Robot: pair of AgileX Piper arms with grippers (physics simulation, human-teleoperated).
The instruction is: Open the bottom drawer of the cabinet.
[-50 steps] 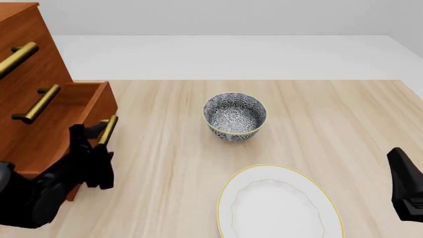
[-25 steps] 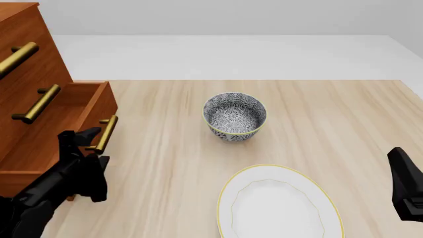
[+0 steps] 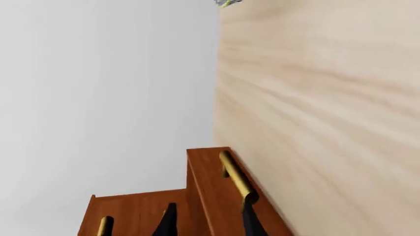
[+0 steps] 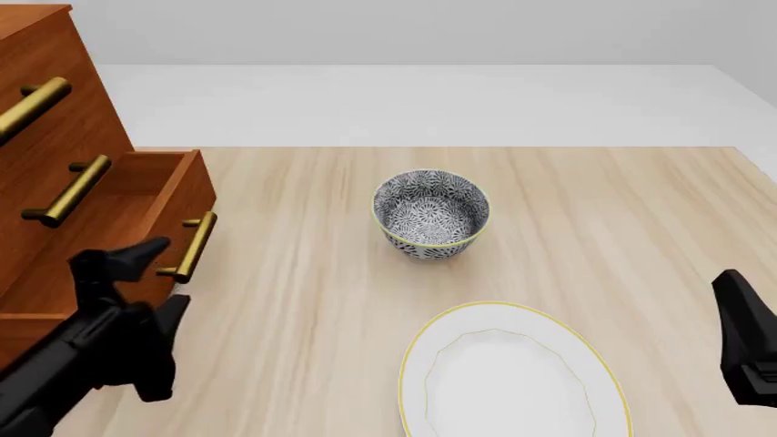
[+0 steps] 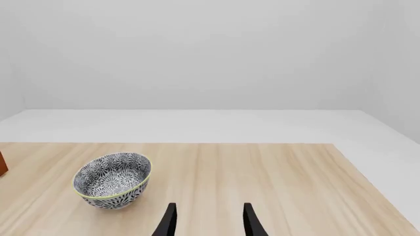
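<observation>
No brand, label or writing readable on anything.

Left pincer (image 4: 127, 282) sits low at the front view's left, black arm coming up from the bottom-left corner. Its fingers are spread, nothing between them; one fingertip points toward the drawer handle (image 4: 195, 246), just short of it, not touching as far as can be seen. In the left wrist view the two dark fingertips (image 3: 251, 223) stand apart w/ the drawer front edge between them, and the brass bar of the handle (image 3: 237, 177) lies just ahead.

Right pincer (image 4: 747, 350) is at the front view's far right edge, mostly cut off. Right wrist view shows its two fingertips (image 5: 249, 219) parted, nothing held, above the bare surface (image 5: 262, 182), w/ the bowl (image 5: 113, 180) off to one side ahead.

The cabinet (image 4: 49, 137) stands at the left edge of the surface (image 4: 607, 209). The bottom drawer (image 4: 116, 228) is pulled partway out toward the middle, plain wood inside showing; the two drawers above are shut.

The patterned bowl (image 4: 431, 214) sits upright near the centre, well apart from the drawer. A white plate (image 4: 510, 373) w/ yellow rim lies nearer the arms, close to the bowl but not touching.
</observation>
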